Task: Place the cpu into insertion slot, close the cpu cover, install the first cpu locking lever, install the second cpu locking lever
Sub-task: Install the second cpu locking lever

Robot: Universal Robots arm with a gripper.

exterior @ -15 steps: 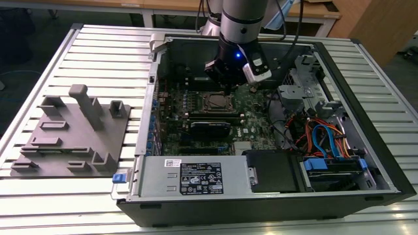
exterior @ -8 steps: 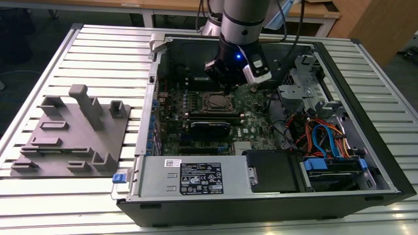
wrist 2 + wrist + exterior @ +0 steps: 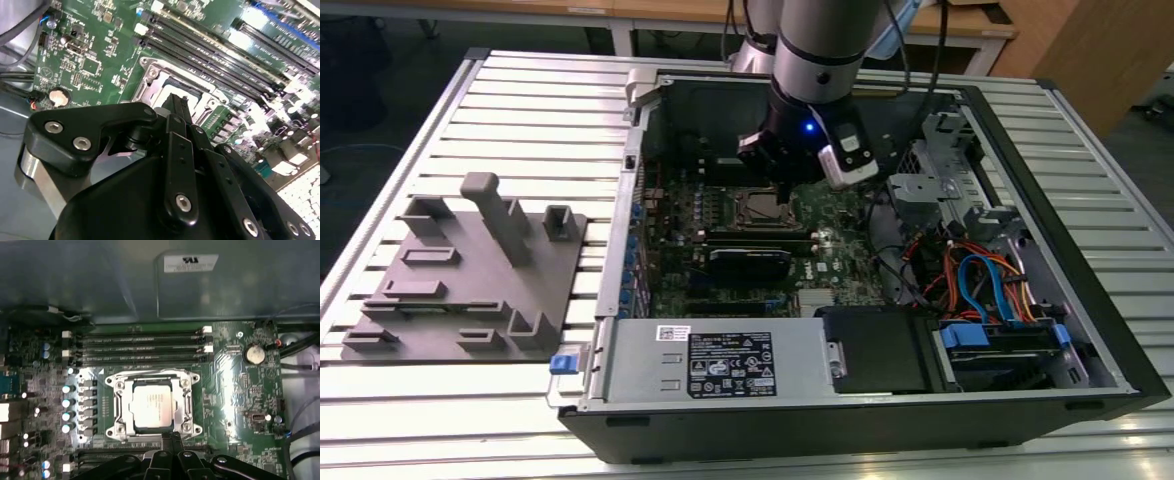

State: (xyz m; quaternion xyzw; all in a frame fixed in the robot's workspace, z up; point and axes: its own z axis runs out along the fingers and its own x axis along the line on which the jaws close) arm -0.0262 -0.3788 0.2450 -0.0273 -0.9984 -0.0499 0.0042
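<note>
Closest to your lens in both wrist views, the gripper (image 3: pixel 172 438) is sitting with its black fingers (image 3: pixel 176 107) pressed together, pinching nothing, the tips hanging just at the near edge of the insertion slot (image 3: pixel 156 405). You are looking at a cpu (image 3: pixel 154 404) that is already lying flat in that socket, its dull silver top showing through the window of the cpu cover (image 3: pixel 187 401), which is lying down over it as a thin silvery frame. Whether the locking levers are latched, you cannot tell from these pictures.

You are dealing with a light, stiff, brittle part: the chip itself is rigid, but the socket contacts beneath it would likely bend under any sideways shove, so only straight-down contact seems safe. The cover looks like thin sheet metal, slick and springy, best pushed on its frame rather than on the chip's lid.

Farther on, the long memory slots (image 3: pixel 142 346) are running across the green board (image 3: pixel 235 385), with a coin cell (image 3: pixel 254 353) beside them. In the exterior view, the gripper (image 3: pixel 781 172) is reaching into the open computer case (image 3: pixel 881 410), just above the socket (image 3: pixel 759 208).
</note>
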